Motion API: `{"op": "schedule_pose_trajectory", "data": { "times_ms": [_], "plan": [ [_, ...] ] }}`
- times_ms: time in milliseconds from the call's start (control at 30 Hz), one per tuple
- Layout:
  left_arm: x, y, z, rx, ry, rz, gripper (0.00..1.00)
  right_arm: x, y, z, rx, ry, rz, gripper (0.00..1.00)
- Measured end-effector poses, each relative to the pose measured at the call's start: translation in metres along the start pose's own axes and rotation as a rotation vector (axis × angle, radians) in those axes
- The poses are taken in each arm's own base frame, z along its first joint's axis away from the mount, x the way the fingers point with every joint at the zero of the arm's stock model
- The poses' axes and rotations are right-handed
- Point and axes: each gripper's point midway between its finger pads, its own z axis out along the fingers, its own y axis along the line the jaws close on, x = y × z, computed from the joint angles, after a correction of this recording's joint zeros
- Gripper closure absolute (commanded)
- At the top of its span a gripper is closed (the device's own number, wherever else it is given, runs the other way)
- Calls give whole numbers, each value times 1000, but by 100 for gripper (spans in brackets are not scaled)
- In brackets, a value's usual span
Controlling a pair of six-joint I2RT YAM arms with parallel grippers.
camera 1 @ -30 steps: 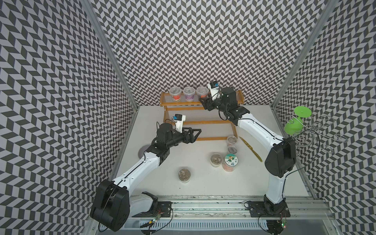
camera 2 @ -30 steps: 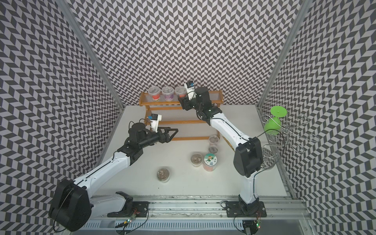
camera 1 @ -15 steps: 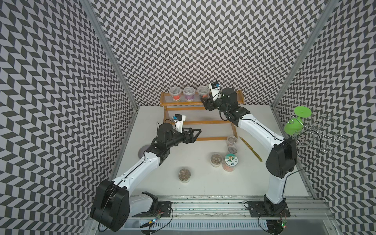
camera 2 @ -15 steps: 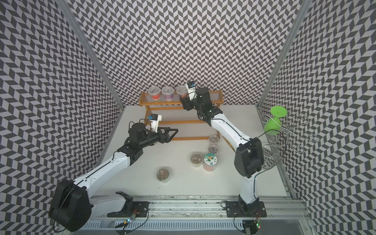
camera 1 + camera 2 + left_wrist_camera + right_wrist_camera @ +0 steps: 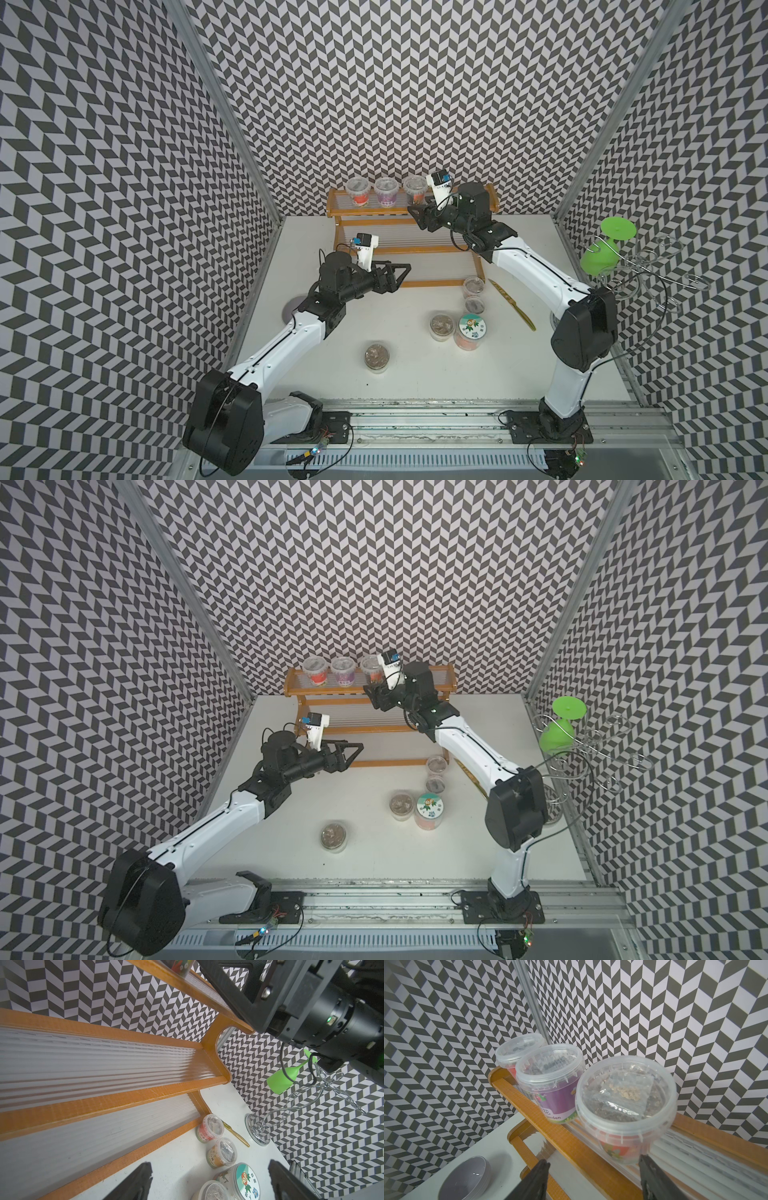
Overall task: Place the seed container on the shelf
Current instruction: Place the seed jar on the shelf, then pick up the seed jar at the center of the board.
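Right wrist view: seed container stands ungripped on shelf; right end effector spread apart, left end effector likewise.

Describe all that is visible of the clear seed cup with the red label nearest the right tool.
This clear round plastic cup with a red label stands upright on the top tier of the orange-brown wooden shelf, beside the purple-labelled cup. Its clear lid is on; under it lie a bag of pale seeds and dark soil. The open right tool is before it; contact is unclear.
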Motion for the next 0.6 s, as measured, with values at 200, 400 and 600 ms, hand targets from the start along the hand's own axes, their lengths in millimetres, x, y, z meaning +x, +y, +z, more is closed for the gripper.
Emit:
{"op": "schedule_pose_trajectory", "data": {
  "times_ms": [200, 400, 600],
  "plan": [
    [-5, -6, -5, 10, -16, 17, 8, 10, 2, -30, 29, 23, 9, 13],
    [7, -13, -7, 21, -16, 63, 8, 2, 6, -127, 121, -65, 18, 4],
    [50, -21, 0, 41, 20, 133, 7, 21, -37, -188, 302, -92, 132, 5]
  ]
}}
